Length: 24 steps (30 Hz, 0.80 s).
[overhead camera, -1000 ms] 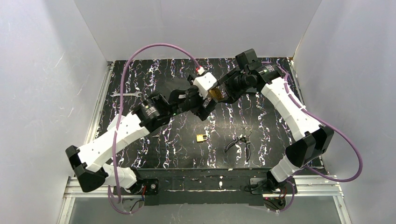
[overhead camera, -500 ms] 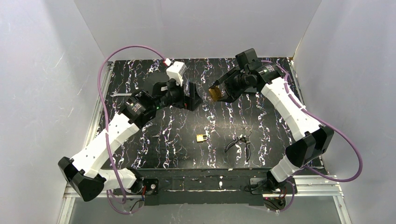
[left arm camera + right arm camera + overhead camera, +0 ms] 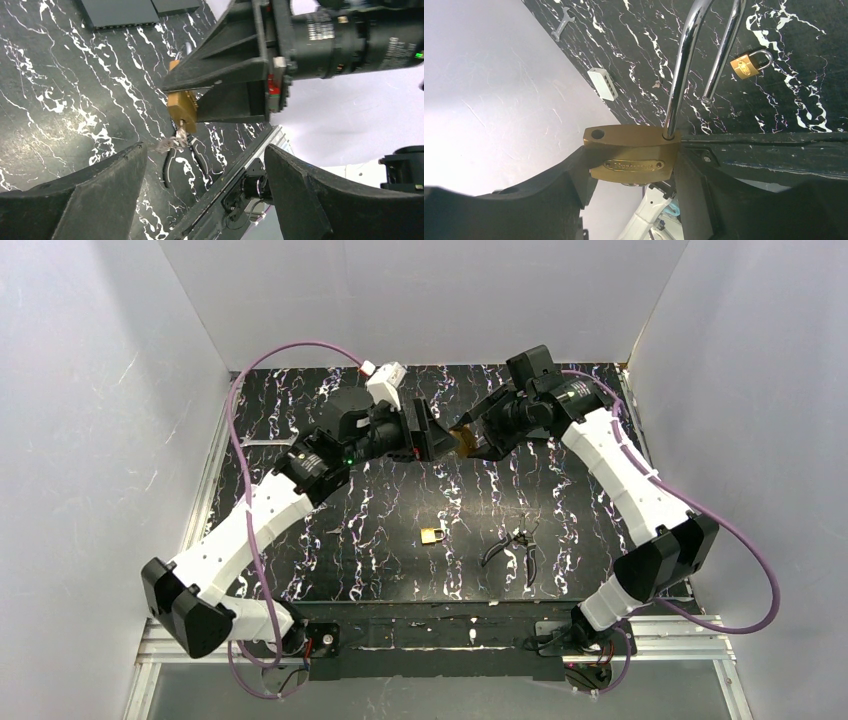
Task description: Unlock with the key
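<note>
My right gripper (image 3: 472, 438) is shut on the body of a large brass padlock (image 3: 634, 157), held in the air over the table's far middle. Its chrome shackle (image 3: 684, 65) stands open, with one leg out of its hole. The small dull-metal key (image 3: 180, 133) sticks out of the padlock's (image 3: 182, 106) bottom, with a second bit of metal hanging from it. My left gripper (image 3: 430, 435) is open and empty, facing the padlock from the left. In the left wrist view one of its fingers (image 3: 90, 195) ends just beside the key.
A small brass padlock (image 3: 432, 535) lies shut on the black marbled table, also in the right wrist view (image 3: 749, 64). Black-handled pliers (image 3: 512, 545) lie to its right. A silver wrench (image 3: 561, 22) lies at the far left. White walls enclose the table.
My left gripper drew back to the left from the padlock half a second ago and has now come back close to it, open. The right arm has held still.
</note>
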Available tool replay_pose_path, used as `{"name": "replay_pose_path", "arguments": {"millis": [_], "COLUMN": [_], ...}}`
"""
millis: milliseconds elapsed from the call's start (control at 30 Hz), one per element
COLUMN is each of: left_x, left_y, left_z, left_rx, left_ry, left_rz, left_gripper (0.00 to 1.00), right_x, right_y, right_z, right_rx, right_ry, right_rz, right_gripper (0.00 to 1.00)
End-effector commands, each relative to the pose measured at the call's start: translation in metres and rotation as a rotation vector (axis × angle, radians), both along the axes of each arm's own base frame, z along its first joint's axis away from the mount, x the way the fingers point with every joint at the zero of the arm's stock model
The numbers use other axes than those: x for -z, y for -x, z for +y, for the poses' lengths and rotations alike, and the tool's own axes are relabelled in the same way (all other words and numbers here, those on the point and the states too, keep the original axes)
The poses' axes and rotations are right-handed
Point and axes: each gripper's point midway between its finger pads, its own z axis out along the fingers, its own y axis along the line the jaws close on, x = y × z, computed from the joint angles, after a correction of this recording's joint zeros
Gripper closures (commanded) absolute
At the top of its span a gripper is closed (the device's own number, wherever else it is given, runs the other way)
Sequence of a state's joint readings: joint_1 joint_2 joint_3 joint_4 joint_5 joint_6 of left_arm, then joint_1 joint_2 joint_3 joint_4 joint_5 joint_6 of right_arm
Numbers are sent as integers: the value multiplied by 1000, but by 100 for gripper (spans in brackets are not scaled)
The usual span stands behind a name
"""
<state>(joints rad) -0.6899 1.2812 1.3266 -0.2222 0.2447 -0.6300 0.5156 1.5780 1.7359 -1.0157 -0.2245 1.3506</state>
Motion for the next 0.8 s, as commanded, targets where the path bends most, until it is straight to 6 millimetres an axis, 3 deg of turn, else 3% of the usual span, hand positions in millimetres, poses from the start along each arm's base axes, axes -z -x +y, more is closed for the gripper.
{"name": "replay_pose_path", "arguments": {"millis": [0,533,767], "left_x": [4,-1,13], "left_y": [-6,-21,-24], "left_z": [-11,-22,-26], "left_rx": [11,-16,-13], "left_ry": [34,94,67], "left_rz": [12,2,36], "left_gripper": [16,24,29], "right_x": [-41,-46,-50], "right_y": [5,6,6], "right_z": [0,-1,-1], "right_rx": [0,4,-4], "right_ry": [-82,-96,-101], "right_rz": [-119,-138,-151], "right_gripper": [99,99,99]}}
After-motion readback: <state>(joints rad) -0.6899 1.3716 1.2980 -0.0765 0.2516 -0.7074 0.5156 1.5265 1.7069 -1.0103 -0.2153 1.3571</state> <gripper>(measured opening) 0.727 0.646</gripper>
